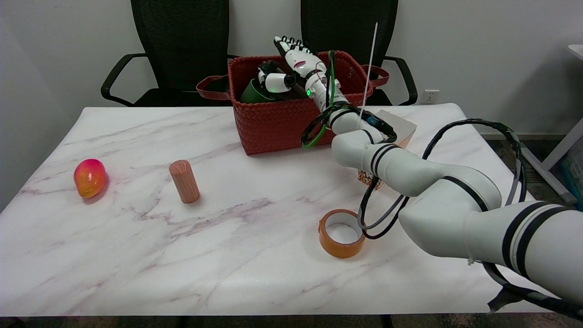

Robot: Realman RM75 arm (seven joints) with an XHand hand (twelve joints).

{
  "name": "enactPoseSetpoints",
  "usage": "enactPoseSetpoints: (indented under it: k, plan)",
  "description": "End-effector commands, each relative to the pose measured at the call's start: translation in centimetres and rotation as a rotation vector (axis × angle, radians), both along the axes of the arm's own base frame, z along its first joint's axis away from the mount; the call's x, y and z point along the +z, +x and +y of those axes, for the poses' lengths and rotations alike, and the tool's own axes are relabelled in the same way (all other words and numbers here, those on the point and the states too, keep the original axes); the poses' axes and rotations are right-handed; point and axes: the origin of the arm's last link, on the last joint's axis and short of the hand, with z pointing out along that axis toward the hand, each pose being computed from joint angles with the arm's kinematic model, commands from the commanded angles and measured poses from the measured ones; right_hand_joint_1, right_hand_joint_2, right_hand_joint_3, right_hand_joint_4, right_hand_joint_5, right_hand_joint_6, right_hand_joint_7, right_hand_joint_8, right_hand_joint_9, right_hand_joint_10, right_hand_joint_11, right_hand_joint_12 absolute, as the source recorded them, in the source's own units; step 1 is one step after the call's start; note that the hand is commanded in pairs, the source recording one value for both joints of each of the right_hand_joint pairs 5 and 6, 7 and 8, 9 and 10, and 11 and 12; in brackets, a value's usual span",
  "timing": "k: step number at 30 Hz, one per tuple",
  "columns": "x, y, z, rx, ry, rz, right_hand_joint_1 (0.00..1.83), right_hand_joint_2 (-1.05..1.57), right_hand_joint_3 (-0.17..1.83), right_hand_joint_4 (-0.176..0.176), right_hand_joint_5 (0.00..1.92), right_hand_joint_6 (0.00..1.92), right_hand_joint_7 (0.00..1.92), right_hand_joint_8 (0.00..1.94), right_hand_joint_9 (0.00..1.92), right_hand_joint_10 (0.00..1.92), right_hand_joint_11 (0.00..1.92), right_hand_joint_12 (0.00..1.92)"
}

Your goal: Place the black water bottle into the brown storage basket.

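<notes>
One relation to weigh: black water bottle [253, 92] against right hand [291, 64]. Seen inside the brown basket [282, 123], in its left half, at roughly 8 o'clock from the hand and just beside it. Only a dark, rounded end showing above the woven rim, so long axis hard to read; judged to be leaning, tipped up toward 11 o'clock, rather than standing straight or lying flat. Reached only by the right arm, coming in from 5 o'clock across the basket's near wall; no other hand in view.

Hand held over the basket's middle, fingers [288, 44] stretched out and apart toward 11 o'clock, thumb bent down toward 8 o'clock near the bottle's top. Nothing clasped, as far as can be seen, so read as open. Impossible to tell whether the thumb touches the bottle or merely hangs beside it.

Judged close to done: bottle already within the basket walls, leaving only a clean lift-away toward 5 o'clock without snagging the rim or the looped cables.

Hidden: the bottle's lower part and the basket floor, behind the near wall; the basket's right half, behind wrist and cables. Also partly covered by the forearm, a pale box [401, 125] at 3 o'clock from the basket.
</notes>
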Motion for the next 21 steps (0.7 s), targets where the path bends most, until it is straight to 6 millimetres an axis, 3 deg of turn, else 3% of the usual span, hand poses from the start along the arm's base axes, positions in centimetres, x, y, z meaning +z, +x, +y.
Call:
enactPoseSetpoints:
  k: [1,4,7,9,14,17,19,21]
  plan:
    - [2.3,1.3,0.8,0.064,-0.021,-0.135,0.32,0.8,0.86,0.0,0.0,0.0,0.0,0.0,0.0,0.0,0.0,0.0]
    - [4.2,2.8,1.4,0.118,-0.03,-0.173,0.33,0.77,0.75,0.0,0.0,0.0,0.0,0.0,0.0,0.0,0.0,0.0]
    - [7.4,3.9,2.6,0.158,-0.062,-0.217,0.35,0.74,0.7,0.0,0.0,0.0,0.0,0.0,0.0,0.0,0.0,0.0]
    - [8.4,5.9,3.4,0.217,-0.048,-0.262,0.39,0.71,0.59,0.0,0.0,0.0,0.0,0.0,0.0,0.0,0.0,0.0]
    - [12.7,8.6,7.3,0.332,-0.07,-0.345,0.4,0.71,0.54,0.0,0.0,0.0,0.0,0.0,0.0,0.0,0.0,0.0]
    - [14.3,8.8,9.4,0.361,-0.103,-0.337,0.41,0.71,0.52,0.0,0.0,0.0,0.0,0.0,0.0,0.0,0.0,0.0]
    - [15.1,9.3,10.7,0.39,-0.12,-0.353,0.46,0.72,0.35,0.0,0.0,0.0,0.0,0.0,0.0,0.0,0.11,0.11]
    - [15.8,9.3,12.0,0.406,-0.135,-0.369,0.46,0.72,0.34,0.0,0.0,0.0,0.0,0.0,0.0,0.0,0.12,0.12]
